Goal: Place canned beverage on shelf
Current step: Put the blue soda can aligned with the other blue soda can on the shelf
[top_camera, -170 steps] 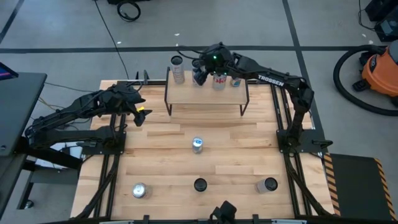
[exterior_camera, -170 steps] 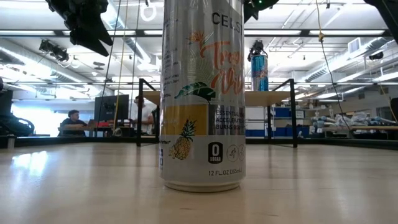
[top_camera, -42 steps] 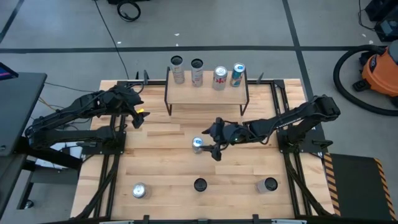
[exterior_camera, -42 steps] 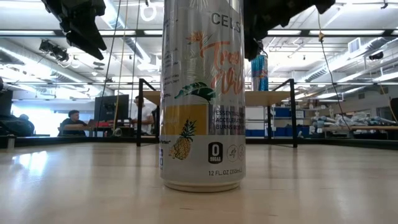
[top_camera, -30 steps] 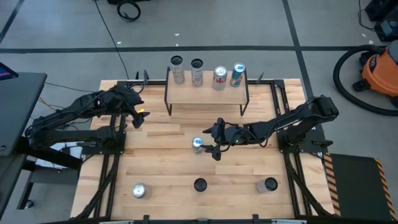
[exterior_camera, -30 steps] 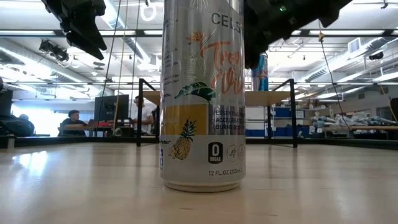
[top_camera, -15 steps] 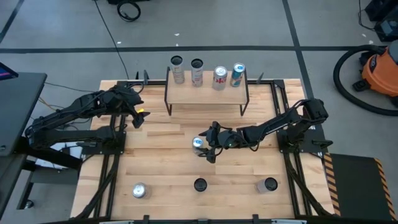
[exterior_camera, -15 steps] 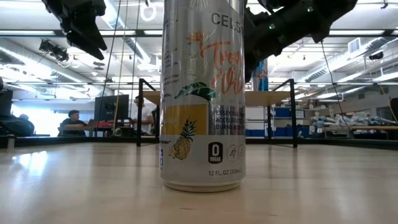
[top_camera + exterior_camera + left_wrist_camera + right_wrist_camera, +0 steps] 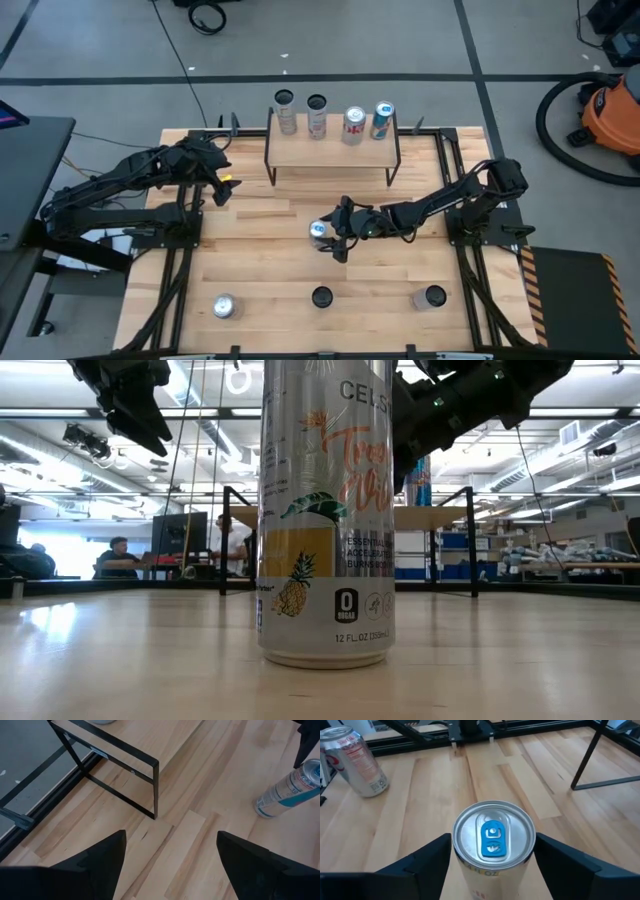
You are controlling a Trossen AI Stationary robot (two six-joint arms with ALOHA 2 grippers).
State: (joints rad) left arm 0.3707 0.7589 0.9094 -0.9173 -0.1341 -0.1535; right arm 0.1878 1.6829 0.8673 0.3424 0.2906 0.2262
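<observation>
Can [image 9: 493, 845]: silver, blue tab, upright | right tool [image 9: 492, 857]: fingers flank it, grip unclear | left tool [image 9: 170, 865]: open, empty

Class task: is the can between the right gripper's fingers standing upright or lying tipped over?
Upright: the can shows its round top with the blue tab facing up, standing on the table.

Can [image 9: 318, 230] w/ blue tab, silver top, upright mid-table, between the right gripper [image 9: 330, 238] fingers, contact unclear. Shelf [image 9: 333, 152] at far edge of table: light wood top, thin black legs, 4 cans upright in a row on it [image 9: 331, 117].
</observation>
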